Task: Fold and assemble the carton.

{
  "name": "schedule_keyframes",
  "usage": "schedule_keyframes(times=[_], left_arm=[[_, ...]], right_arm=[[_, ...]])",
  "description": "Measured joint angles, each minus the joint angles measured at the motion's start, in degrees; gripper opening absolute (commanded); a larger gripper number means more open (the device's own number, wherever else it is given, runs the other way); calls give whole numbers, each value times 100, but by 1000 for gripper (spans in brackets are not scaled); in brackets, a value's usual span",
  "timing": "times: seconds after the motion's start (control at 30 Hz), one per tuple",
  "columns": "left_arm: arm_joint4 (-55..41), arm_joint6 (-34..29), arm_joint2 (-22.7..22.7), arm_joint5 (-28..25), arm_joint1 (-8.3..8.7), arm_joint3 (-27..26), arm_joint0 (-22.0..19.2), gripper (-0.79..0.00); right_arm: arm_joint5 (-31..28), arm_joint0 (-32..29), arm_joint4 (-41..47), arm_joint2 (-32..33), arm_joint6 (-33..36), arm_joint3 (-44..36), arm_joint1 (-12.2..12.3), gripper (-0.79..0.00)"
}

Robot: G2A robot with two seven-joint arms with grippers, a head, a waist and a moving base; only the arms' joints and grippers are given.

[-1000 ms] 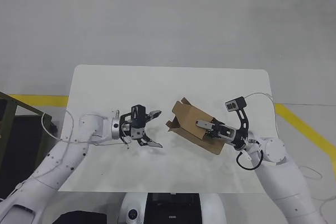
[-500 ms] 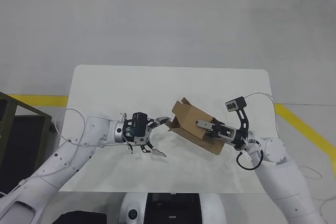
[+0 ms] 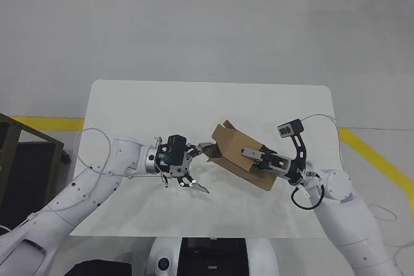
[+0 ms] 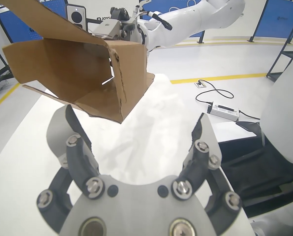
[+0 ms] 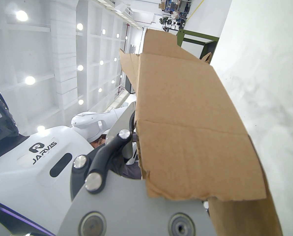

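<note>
A brown carton (image 3: 236,153) hangs tilted over the middle of the white table (image 3: 124,110), its flaps spread at the end facing my left arm. My right gripper (image 3: 252,152) is shut on the carton's upper wall near its other end. In the right wrist view one finger (image 5: 123,126) presses the cardboard (image 5: 190,128). My left gripper (image 3: 203,168) is open just beside the open end, one fingertip close to a flap. In the left wrist view the carton (image 4: 87,74) gapes right in front of my left gripper (image 4: 134,128), with nothing between the fingers.
A green metal frame (image 3: 7,141) stands off the table's left side, beside a yellow floor line (image 3: 48,123). A power brick with a cable (image 4: 222,110) lies on the floor beyond the table. The table's far half is bare.
My left gripper has moved a little closer to the carton's open end, staying open. The right gripper and the carton have kept still.
</note>
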Motion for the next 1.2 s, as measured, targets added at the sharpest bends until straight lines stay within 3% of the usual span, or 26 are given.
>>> schedule_keyframes(times=[0.73,0.8,0.93,1.03,1.17,1.2], left_arm=[[-265,-19,232,0,63,9,-208,0],[-292,-32,254,0,71,-4,-212,-40],[-368,-41,315,0,88,-20,-228,-197],[-400,-61,360,0,97,-36,-250,-237],[-434,-81,404,0,108,-46,-279,-391],[-443,-86,414,0,110,-45,-285,-397]], right_arm=[[211,13,-390,-115,-60,-191,2,-785],[215,19,-413,-124,-31,-193,3,-785],[235,28,-452,-142,29,-199,8,-785],[243,34,-484,-153,73,-207,12,-785],[254,34,-514,-165,123,-233,18,-785],[256,32,-519,-166,133,-239,19,-785]])
